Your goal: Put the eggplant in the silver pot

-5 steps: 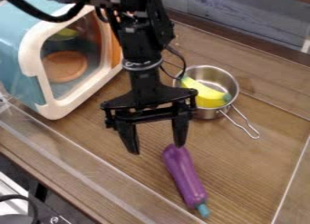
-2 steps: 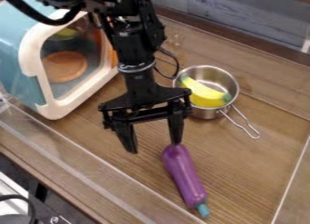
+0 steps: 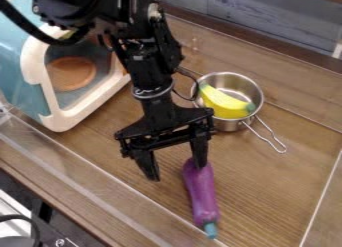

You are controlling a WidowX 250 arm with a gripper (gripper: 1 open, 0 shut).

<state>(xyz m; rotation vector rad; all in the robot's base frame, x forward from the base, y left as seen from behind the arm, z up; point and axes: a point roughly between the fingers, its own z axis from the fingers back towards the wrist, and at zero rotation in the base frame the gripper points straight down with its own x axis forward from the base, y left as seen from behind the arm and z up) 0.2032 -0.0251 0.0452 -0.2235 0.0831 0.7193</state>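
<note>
Looking from the front edge of the wooden table (image 3: 301, 121), we first hit the eggplant (image 3: 201, 193), lying flat with its teal stem tip toward us and its fat purple end pointing back toward the arm. Right over that back end hangs the gripper (image 3: 177, 159), pointing nearly straight down, jaws spread wide and holding nothing. The finger on the right sits just above the eggplant's rear end; the other comes down on bare wood to its left. We can't tell if anything's touching. Further back to the right sits the silver pot (image 3: 249, 101), wire handle sticking out, a yellow toy (image 3: 233, 105) inside. Back left is the toy microwave (image 3: 54, 66).
</note>
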